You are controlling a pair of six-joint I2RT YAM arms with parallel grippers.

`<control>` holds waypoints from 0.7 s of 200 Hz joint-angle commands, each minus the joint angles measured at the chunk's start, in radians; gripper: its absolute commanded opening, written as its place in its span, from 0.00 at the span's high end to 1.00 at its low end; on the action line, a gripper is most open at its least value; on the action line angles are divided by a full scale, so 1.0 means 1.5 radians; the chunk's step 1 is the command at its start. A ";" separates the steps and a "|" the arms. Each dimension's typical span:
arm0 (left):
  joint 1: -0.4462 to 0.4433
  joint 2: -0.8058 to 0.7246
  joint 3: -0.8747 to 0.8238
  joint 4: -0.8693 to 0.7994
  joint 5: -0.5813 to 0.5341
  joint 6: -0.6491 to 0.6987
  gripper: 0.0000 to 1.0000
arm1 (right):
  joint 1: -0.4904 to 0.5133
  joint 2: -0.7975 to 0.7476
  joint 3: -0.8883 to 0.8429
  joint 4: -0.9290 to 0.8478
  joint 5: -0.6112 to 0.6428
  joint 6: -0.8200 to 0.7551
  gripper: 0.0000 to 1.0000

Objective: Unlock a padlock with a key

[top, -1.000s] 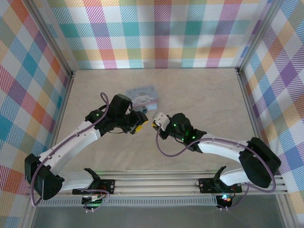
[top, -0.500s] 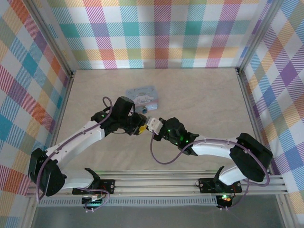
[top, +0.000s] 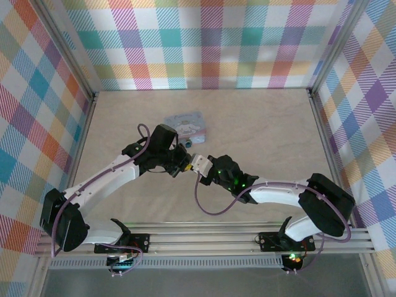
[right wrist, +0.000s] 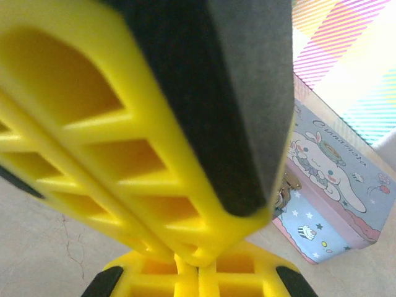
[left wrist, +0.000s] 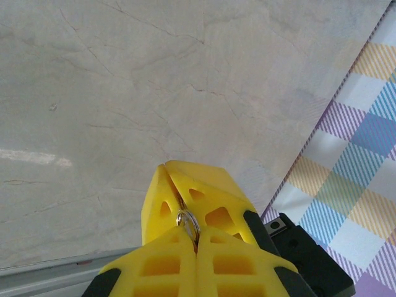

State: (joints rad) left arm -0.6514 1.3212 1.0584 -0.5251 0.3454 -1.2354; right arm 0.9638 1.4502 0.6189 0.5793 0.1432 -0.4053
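Key-grab step: left gripper point(top: 183, 166) is pinched on what I think is the key point(left wrist: 187, 221) (a metal loop peeking out), right gripper point(top: 198, 162) pressed together. The padlock point(top: 187, 143) sits beside the tin box point(top: 184, 124); next up is lining the key with its keyhole.

On the table point(top: 272, 136), the tin box point(top: 185, 124) lies at centre rear. Just before it the 2 grippers meet tip to tip: left gripper point(top: 184, 166) on the left, right gripper point(top: 199, 163) on the right. A ring point(left wrist: 187, 221) sits between the left gripper's fingers.
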 commanded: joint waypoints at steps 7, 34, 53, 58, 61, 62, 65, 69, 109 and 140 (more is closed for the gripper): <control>-0.005 0.006 0.023 -0.035 -0.005 0.064 1.00 | 0.010 -0.011 0.004 0.049 -0.008 0.010 0.98; 0.002 0.007 0.023 -0.022 0.002 0.130 1.00 | 0.010 -0.032 -0.004 0.044 0.025 0.034 0.65; 0.008 -0.004 0.011 -0.009 -0.032 0.224 1.00 | 0.003 -0.075 -0.007 -0.009 0.102 0.121 0.53; 0.009 -0.007 0.006 -0.006 -0.047 0.248 1.00 | -0.002 -0.092 -0.004 -0.042 0.128 0.165 0.51; 0.010 -0.008 0.002 -0.001 -0.052 0.261 1.00 | -0.008 -0.106 0.001 -0.072 0.142 0.191 0.49; 0.011 -0.008 0.001 0.001 -0.054 0.266 1.00 | -0.010 -0.110 0.003 -0.082 0.145 0.208 0.48; 0.013 -0.011 -0.003 0.007 -0.057 0.278 1.00 | -0.017 -0.124 0.010 -0.120 0.153 0.248 0.48; 0.015 -0.011 -0.007 0.015 -0.059 0.289 1.00 | -0.029 -0.145 0.021 -0.175 0.154 0.291 0.47; 0.036 0.002 -0.019 0.114 0.023 0.449 1.00 | -0.158 -0.295 0.074 -0.485 0.011 0.555 0.40; 0.036 -0.011 -0.051 0.257 0.100 0.499 1.00 | -0.192 -0.312 0.117 -0.548 -0.079 0.669 0.38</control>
State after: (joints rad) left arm -0.5999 1.3220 1.0172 -0.3496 0.3748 -0.6338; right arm 0.6998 0.9813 0.7383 -0.0448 0.1810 0.3340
